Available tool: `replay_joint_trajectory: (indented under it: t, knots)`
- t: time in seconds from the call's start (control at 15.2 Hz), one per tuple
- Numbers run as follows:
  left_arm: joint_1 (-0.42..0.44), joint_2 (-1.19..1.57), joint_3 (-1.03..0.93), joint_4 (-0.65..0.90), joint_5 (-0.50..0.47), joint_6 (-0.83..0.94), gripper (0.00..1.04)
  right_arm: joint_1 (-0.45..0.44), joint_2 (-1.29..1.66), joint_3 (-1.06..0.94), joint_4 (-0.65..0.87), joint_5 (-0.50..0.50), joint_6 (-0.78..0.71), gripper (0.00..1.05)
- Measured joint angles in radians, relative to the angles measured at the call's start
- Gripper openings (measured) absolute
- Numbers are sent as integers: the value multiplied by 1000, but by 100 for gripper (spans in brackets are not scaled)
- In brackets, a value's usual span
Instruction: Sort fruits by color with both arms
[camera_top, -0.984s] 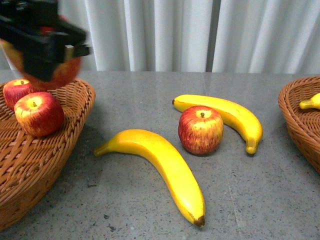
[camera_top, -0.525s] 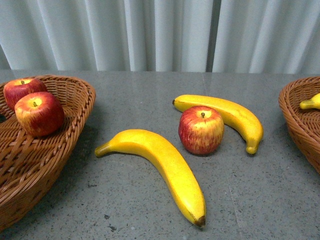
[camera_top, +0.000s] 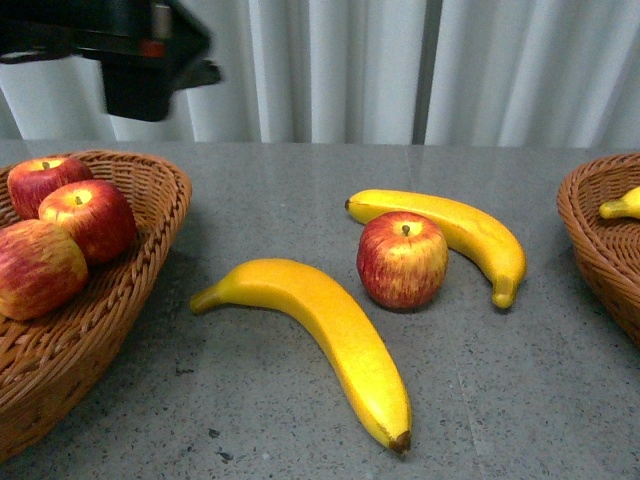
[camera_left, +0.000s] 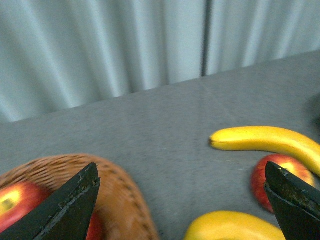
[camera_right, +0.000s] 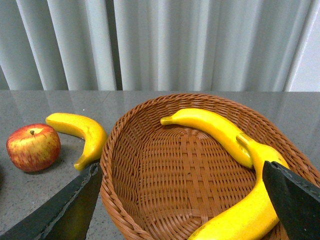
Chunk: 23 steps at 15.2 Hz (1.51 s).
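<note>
Left claw (camera_left: 181, 175) and right claw (camera_right: 181, 172) gape; near banana (camera_top: 320, 330) lies diagonally, dark tip nearest

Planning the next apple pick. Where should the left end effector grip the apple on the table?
Across its round middle, from above, closing on its left and right sides: the apple stands stem-up, and a banana lies just behind it.
</note>
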Motion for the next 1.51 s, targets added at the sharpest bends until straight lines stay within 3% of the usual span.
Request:
replay_joint_trajectory:
  t: [0.33, 0.46, 1.25, 1.31, 1.44, 1.51]
  knots:
    - [-58, 222, 148, -51, 130, 25, 98, 0, 0, 0, 0, 0, 0, 98]
    - [-155, 564, 424, -179, 277, 150, 98, 0, 0, 0, 0, 0, 0, 98]
    - [-162, 809, 532, -163, 321, 237, 98, 0, 0, 0, 0, 0, 0, 98]
    - [-160, 816, 538, -155, 322, 236, 94, 0, 0, 0, 0, 0, 0, 98]
    - [-160, 816, 538, -138, 326, 234, 75, 0, 0, 0, 0, 0, 0, 98]
    - [-160, 810, 536, -129, 319, 232, 72, 0, 0, 0, 0, 0, 0, 98]
